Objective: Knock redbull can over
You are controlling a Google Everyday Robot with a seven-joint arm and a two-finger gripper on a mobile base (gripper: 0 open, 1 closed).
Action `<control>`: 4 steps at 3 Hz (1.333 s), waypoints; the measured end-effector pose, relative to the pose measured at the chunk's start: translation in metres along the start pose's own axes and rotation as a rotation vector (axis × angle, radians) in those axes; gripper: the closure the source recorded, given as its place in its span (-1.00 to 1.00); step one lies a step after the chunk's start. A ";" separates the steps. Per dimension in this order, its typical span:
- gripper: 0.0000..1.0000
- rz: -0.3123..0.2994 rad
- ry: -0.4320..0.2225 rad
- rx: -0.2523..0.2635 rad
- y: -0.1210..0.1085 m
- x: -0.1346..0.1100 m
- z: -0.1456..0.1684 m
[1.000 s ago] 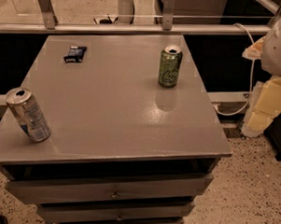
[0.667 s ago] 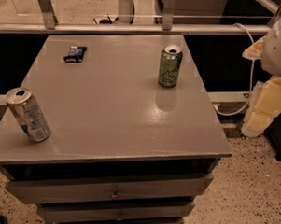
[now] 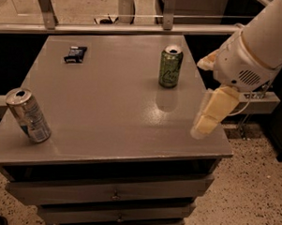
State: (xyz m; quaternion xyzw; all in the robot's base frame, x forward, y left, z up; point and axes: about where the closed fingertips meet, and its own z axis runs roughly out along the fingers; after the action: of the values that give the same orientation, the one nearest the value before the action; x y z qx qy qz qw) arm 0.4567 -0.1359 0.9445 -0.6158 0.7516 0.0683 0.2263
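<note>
The grey surface [image 3: 108,99] sits on a stack of drawers [image 3: 114,193] over a speckled floor [image 3: 250,194], with a metal rail [image 3: 112,28] behind it. The redbull can [image 3: 28,115] stands near the front-left corner, well apart from the green can [image 3: 170,66] at the far right. The claw [image 3: 211,113] hangs over the right edge - wide open.

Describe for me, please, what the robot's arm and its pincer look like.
The arm is a thick, smooth white tube ending in a rounded white housing with a small slotted vent. A thin tan seam rings the joint. The pincer, over the table's right front corner, is pale cream-yellow and blocky. No markings show.
</note>
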 end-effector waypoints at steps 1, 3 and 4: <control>-1.00 0.019 -0.158 -0.057 0.006 -0.041 0.034; -1.00 0.025 -0.203 -0.066 0.008 -0.055 0.035; -1.00 -0.025 -0.316 -0.102 0.012 -0.086 0.054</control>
State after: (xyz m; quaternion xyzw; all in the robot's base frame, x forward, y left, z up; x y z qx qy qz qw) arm 0.4707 -0.0354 0.9306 -0.6174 0.6945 0.1996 0.3108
